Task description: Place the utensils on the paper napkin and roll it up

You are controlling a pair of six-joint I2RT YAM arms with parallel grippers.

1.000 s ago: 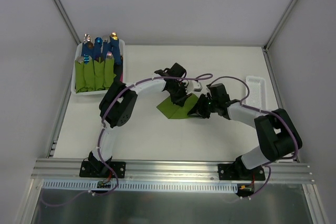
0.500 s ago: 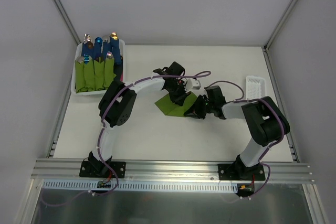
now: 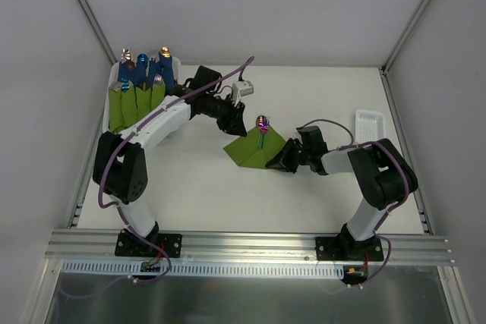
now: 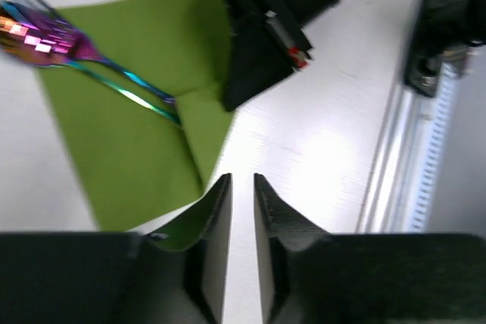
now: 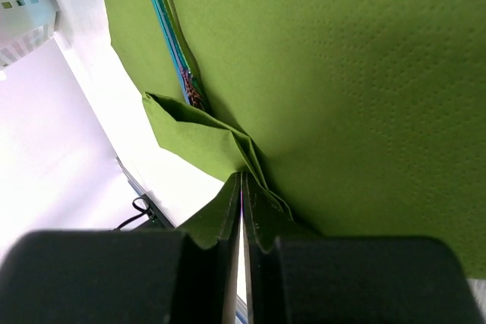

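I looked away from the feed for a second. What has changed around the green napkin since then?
The left claw came off the paper napkin and swung back toward the far-left bin. Its jaws are a little apart and hold nothing. That uncovers the utensils lying on the napkin. The right claw stayed shut on the napkin's right corner, and the napkin has hardly shifted.

Bright, even light from above, and shadows on the white table (image 3: 228, 195) are faint. My left wrist view is motion-blurred, the utensils (image 4: 45, 32) glinting. My right wrist view shows the paper napkin (image 5: 342, 73) sharp, dimples clear — my own fingers (image 5: 292, 286) dark, unfocused.
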